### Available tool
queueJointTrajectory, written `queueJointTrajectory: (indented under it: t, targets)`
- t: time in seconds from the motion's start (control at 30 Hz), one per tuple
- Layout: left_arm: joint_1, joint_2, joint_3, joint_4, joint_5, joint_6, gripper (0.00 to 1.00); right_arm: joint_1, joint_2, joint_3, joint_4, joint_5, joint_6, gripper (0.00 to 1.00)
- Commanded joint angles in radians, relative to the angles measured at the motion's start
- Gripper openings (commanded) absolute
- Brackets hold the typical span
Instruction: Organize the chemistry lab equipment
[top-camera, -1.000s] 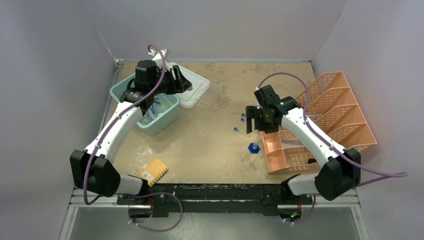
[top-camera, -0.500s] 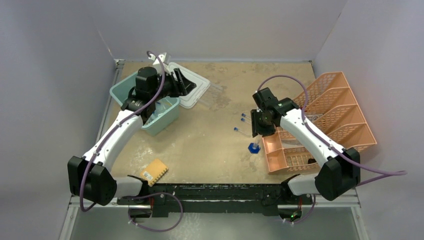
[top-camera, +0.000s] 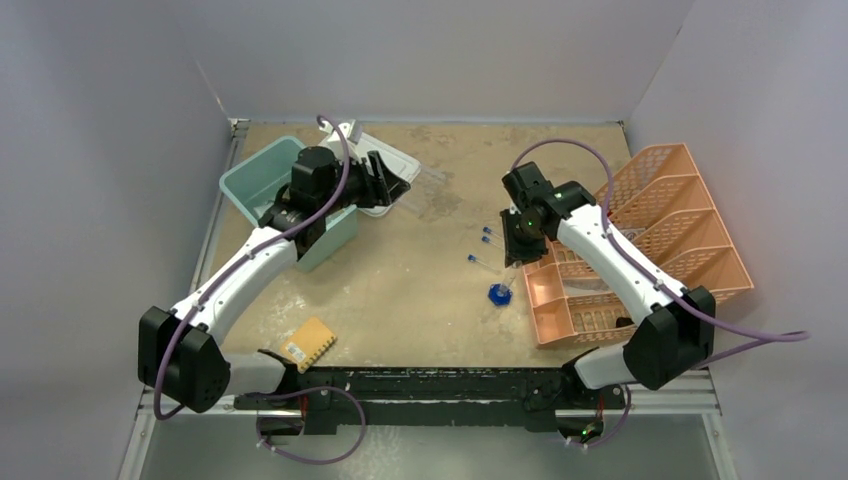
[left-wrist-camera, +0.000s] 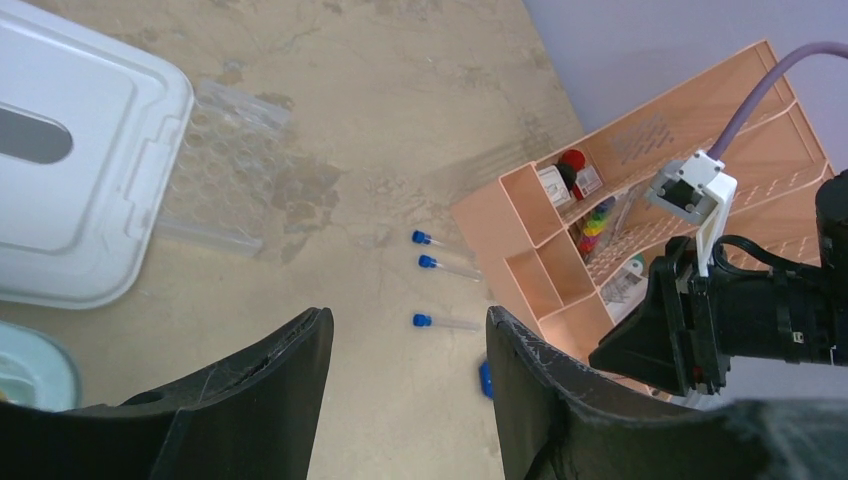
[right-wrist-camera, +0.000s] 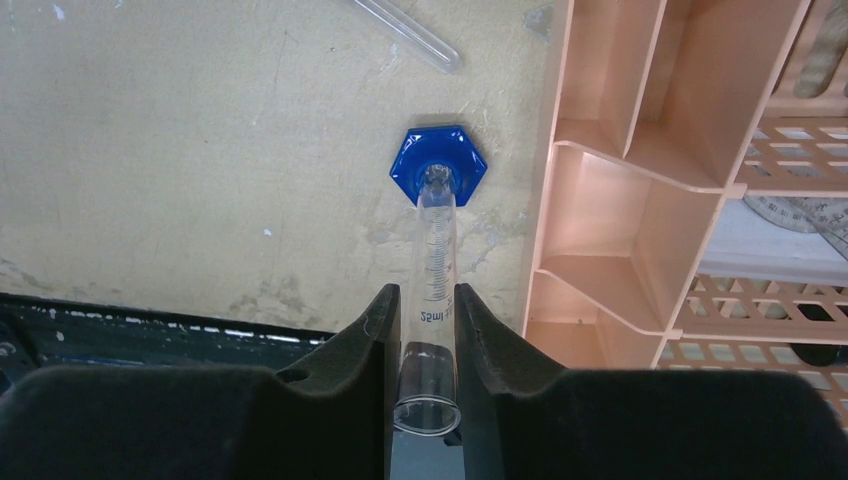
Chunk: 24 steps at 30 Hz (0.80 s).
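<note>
Right claw (right-wrist-camera: 428, 297) pinches the upright measuring cylinder (right-wrist-camera: 437, 240) near its mouth; peach organiser (right-wrist-camera: 640, 200) lies at three o'clock.

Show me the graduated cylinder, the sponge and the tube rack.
graduated cylinder (right-wrist-camera: 437, 262): right wrist view, its clear marked tube.
sponge (top-camera: 308, 342): top view, its middle.
tube rack (left-wrist-camera: 215, 182): left wrist view, its holed top.
</note>
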Motion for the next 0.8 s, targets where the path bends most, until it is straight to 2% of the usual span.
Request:
queueJointTrajectory:
  t: [0.0,0.3,0.33,0.43,0.53,0.6,0.77]
  targets:
    - [-0.041,-0.017,-0.021,0.096,-0.009,-0.028,0.57,0.005,0.006,0.058,-0.054,-0.037,-0.009,0.23]
    - [-0.078,-0.005,-0.030,0.096,-0.023,-0.021,0.57,0.005,0.016,0.004,-0.006,-0.019,-0.049,0.36]
    - [-0.079,-0.004,-0.030,0.096,-0.023,-0.019,0.57,0.005,0.017,-0.003,-0.003,-0.018,-0.050,0.38]
    - [-0.081,-0.003,-0.029,0.095,-0.026,-0.016,0.57,0.009,0.012,-0.016,0.000,-0.027,-0.059,0.56]
    - [-0.083,0.001,-0.030,0.095,-0.027,-0.015,0.57,0.014,0.007,-0.032,0.005,-0.055,-0.085,0.63]
    - [-0.084,0.006,-0.031,0.095,-0.027,-0.014,0.57,0.014,0.012,-0.052,-0.001,-0.080,-0.095,0.63]
    - [-0.090,0.021,-0.031,0.093,-0.027,-0.012,0.57,0.022,0.030,-0.060,-0.032,-0.124,-0.104,0.55]
